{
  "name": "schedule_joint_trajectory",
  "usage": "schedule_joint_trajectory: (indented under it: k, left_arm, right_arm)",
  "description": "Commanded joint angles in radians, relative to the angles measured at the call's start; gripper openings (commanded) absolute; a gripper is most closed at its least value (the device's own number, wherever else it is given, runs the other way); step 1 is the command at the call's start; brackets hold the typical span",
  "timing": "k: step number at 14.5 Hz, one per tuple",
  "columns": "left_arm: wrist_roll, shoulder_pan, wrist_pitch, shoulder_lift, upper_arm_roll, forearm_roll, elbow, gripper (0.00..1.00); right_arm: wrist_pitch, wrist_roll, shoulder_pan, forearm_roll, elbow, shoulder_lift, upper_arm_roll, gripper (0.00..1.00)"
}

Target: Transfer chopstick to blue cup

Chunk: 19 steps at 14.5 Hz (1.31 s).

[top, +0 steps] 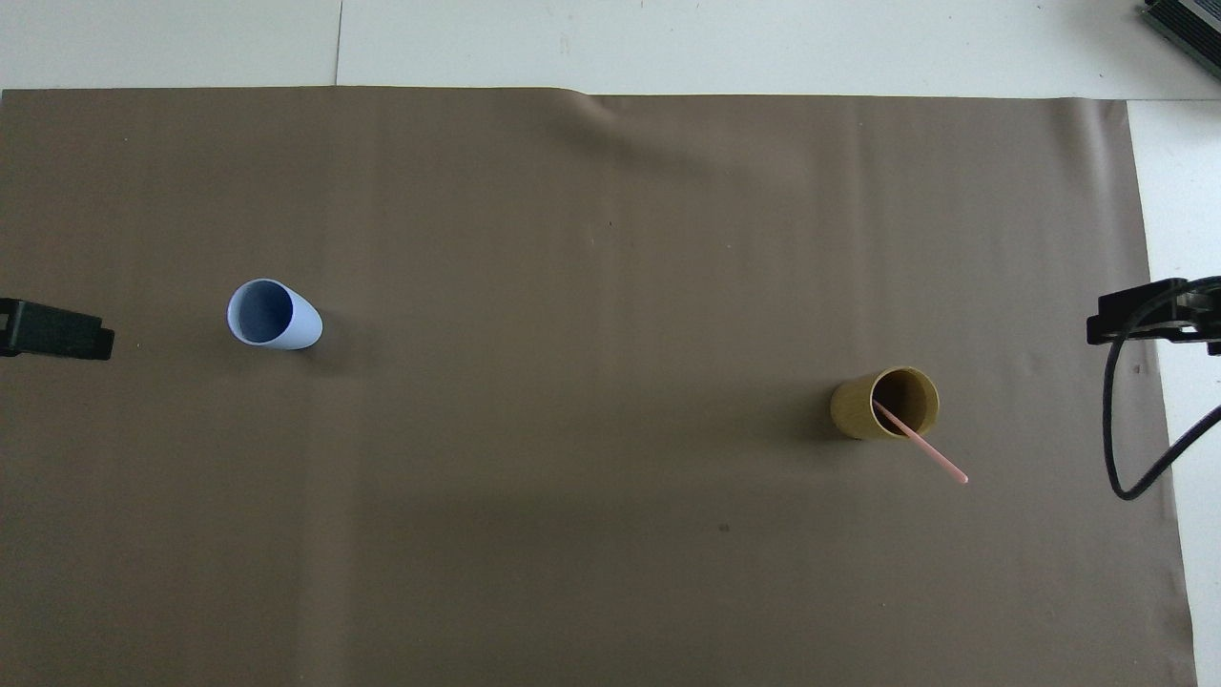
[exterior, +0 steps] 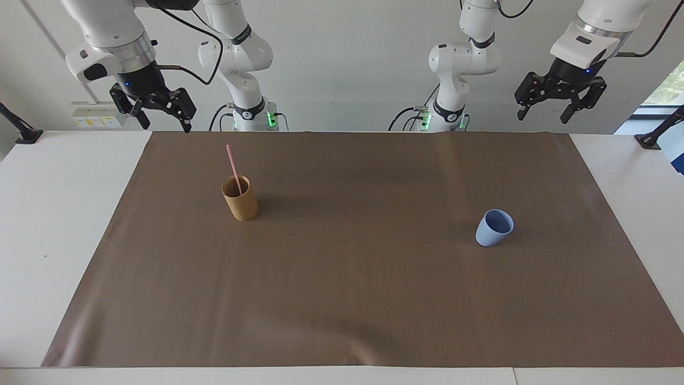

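The pale-pink chopstick (exterior: pixel 233 166) (top: pixel 920 444) stands in the tan-brown cup (exterior: pixel 241 203) (top: pixel 863 410), leaning toward the robots, at the right arm's end of the mat. The light-blue cup (exterior: pixel 492 229) (top: pixel 277 317) stands upright and empty toward the left arm's end. My right gripper (exterior: pixel 166 126) hangs open and empty in the air over the middle of the mat's right edge, well apart from the tan cup. My left gripper (exterior: pixel 542 118) hangs open and empty above the middle of the mat's left edge. In the overhead view only one of the fingers of each shows: left (top: pixel 57 330), right (top: pixel 1135 315).
A brown mat (exterior: pixel 363 299) covers most of the white table (exterior: pixel 53 240). Black clamp mounts sit at the table's corners near the robots (exterior: pixel 24 133) (exterior: pixel 654 136). A black cable (top: pixel 1121 448) loops down from the right arm.
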Motion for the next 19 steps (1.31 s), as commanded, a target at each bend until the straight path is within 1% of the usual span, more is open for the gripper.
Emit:
schedule_joint_trajectory:
  k: [1,19]
  left_arm:
    - [-0.014,0.002,-0.018,-0.008,0.002,-0.012,0.005,1.00]
    - [-0.016,0.000,-0.001,-0.008,0.001,-0.012,-0.001,1.00]
  right_arm:
    - [-0.005,-0.018,-0.006,0.015,-0.030,-0.028,0.001,1.00]
    - [-0.007,-0.016,-0.009,0.015,-0.035,-0.031,0.001,1.00]
